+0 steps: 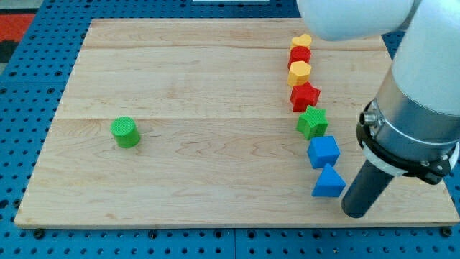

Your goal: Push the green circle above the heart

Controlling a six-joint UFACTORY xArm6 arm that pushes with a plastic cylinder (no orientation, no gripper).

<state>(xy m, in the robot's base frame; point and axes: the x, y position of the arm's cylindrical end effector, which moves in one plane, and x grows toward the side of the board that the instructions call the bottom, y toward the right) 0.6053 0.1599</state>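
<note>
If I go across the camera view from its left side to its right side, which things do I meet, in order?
green circle → column of blocks, whose left-right order among themselves is unclear: yellow heart, red block, yellow hexagon, red star, green star, blue cube, blue triangle → my tip

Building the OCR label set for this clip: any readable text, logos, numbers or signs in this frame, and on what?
None readable.
Wooden board: wood grain only.
Blocks, from the green cylinder to the column from the yellow heart down to the blue triangle: plain coloured faces.
Arm housing and my tip, right of the blue triangle: no markings visible.
Blue pegboard: holes only.
</note>
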